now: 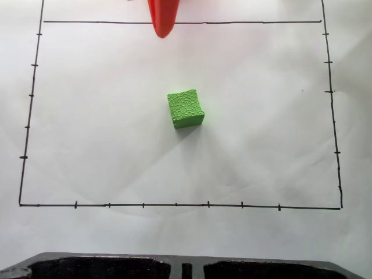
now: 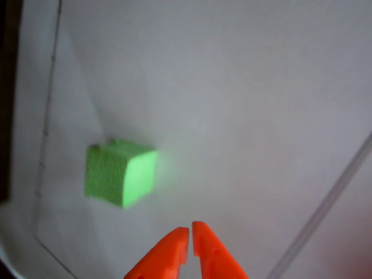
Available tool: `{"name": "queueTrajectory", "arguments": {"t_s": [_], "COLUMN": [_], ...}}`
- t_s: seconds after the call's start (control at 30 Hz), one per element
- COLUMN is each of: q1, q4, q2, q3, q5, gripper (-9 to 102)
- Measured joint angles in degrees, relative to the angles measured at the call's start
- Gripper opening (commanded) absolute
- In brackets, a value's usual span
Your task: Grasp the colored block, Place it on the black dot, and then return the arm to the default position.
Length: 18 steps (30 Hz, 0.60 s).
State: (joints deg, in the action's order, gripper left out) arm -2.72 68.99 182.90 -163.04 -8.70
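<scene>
One green colored block [image 2: 121, 173] sits free mid-sheet inside the black border lines [image 1: 174, 204], up and left of the orange gripper [image 2: 190, 231], whose fingertips are pinched together on nothing in the wrist view.
</scene>
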Motion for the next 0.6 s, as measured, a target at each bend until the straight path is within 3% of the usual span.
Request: {"name": "queueTrajectory", "arguments": {"t_s": [0.33,0.6], "q1": [-0.79,-0.53], "q4": [-10.28,-11.87], "q2": [3.43,3.43], "q3": [-9.49,-9.67], "q5": [5.36,5.54], "gripper": [0,0]}}
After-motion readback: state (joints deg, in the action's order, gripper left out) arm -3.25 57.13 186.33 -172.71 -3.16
